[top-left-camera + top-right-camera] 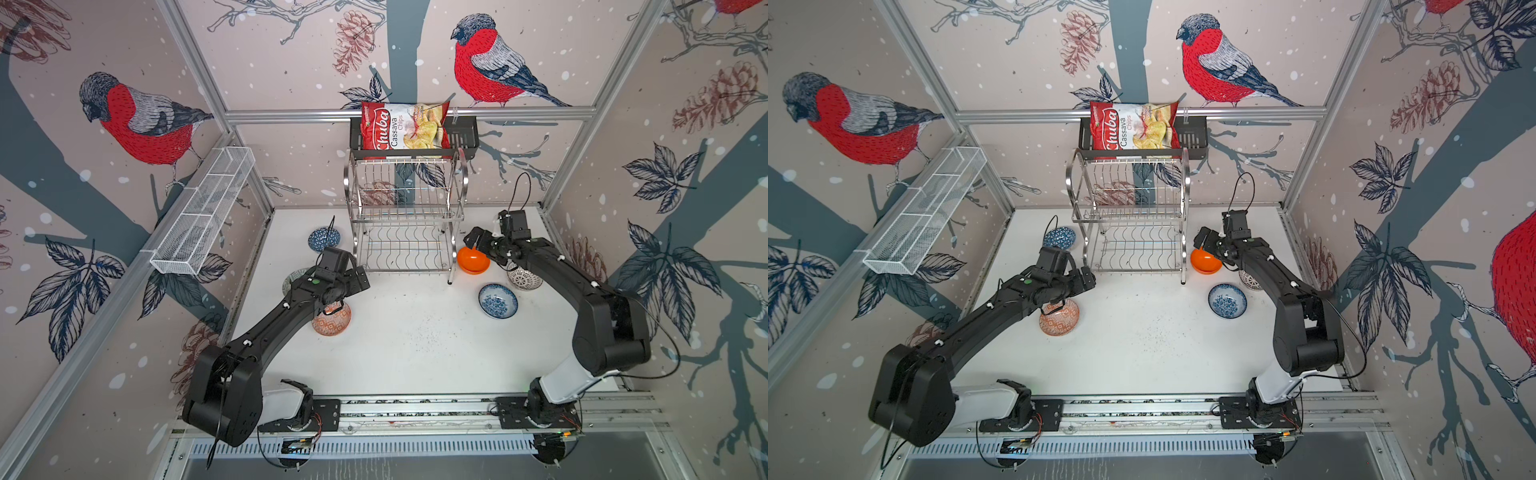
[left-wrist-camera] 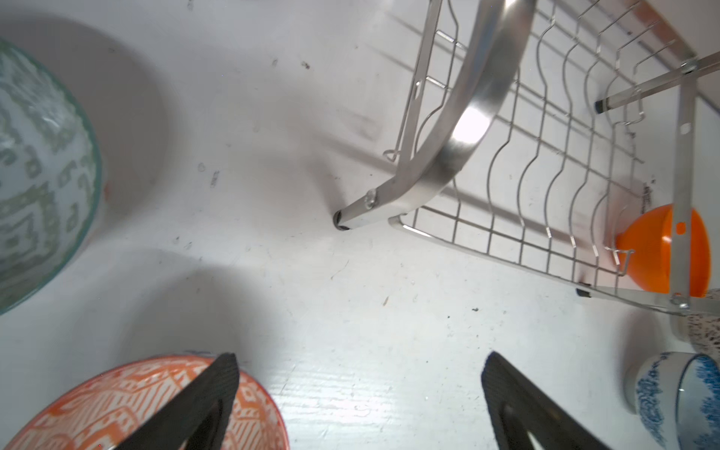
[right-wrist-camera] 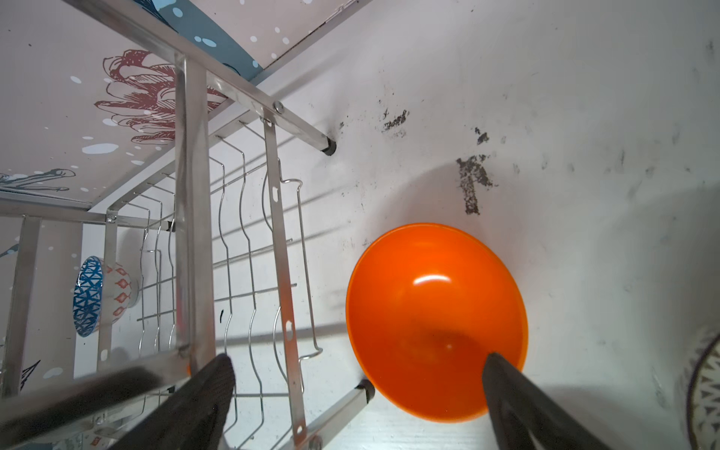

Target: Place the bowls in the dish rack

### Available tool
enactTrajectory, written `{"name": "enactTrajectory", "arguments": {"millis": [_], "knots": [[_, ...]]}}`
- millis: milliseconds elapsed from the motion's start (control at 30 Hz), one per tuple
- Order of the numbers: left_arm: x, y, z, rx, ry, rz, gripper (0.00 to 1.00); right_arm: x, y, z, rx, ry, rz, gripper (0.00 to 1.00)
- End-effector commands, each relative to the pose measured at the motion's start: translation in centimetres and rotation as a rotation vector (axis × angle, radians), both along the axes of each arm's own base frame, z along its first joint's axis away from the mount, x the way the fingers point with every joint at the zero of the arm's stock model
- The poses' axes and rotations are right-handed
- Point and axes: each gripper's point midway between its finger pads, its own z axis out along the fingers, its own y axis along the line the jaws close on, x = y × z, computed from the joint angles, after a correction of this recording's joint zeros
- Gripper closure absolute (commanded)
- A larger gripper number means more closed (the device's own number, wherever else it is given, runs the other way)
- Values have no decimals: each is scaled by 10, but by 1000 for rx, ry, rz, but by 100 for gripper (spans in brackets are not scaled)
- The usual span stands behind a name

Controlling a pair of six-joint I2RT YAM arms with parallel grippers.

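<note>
Presently the right gripper (image 3: 358, 362) is gaping above the orange bowl (image 3: 436, 304) beside the dish rack (image 3: 191, 195) (left gripper (image 2: 360, 360) wide too).

I count six bowls on the table. Three on the left: blue triangle bowl (image 1: 324, 239), grey-green bowl (image 2: 43, 167), orange-red patterned bowl (image 1: 332, 319). Three on the right: plain orange bowl (image 1: 473, 259), blue-and-white bowl (image 1: 498, 300), grey patterned bowl (image 1: 524, 278). One dish rack (image 1: 405, 217), one chip bag (image 1: 403, 126), one black shelf (image 1: 463, 135), one white mesh basket (image 1: 203, 216).

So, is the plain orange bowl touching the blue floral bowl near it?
Apart. In both top views a strip of bare white table shows between the orange bowl and the blue floral bowl.
</note>
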Motion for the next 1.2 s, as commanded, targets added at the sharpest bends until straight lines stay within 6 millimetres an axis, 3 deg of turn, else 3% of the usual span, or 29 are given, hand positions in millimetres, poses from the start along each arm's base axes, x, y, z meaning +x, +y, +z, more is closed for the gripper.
{"name": "enactTrajectory", "arguments": {"millis": [0,300,567,800,1167], "knots": [[-27,18,-17,118,141,-21,3,-10,-5,-1,-23,-30,-2,0],[-50,21,-45,143,273,-42,20,-40,-10,-16,3,-28,-28,0],[-50,19,-65,181,340,-65,41,-52,1,-26,6,-7,-4,0],[-49,25,-70,232,341,-68,46,-55,4,-24,28,-26,-12,0],[-46,1,-80,211,346,-147,89,-52,3,-12,5,-45,-11,0]]}}
